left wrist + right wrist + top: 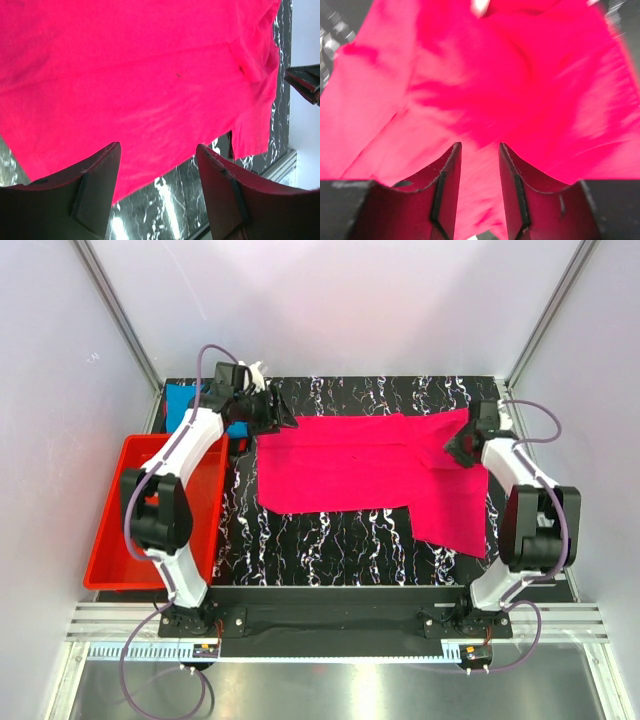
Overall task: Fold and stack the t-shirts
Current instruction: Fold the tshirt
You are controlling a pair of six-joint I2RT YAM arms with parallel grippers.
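Left pincer, jaws wide and released, hangs over the left edge of the magenta-pink t-shirt. Right pincer, jaws parted, is over the shirt's right end. The shirt lies spread on the black surface. The turquoise t-shirt lies past its far-left corner, and a red tray is on its left.

pink shirt beneath parted hand

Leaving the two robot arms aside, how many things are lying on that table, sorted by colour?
pink shirt: 1
blue shirt, partly hidden behind an arm: 1
red tray: 1
Total: 3
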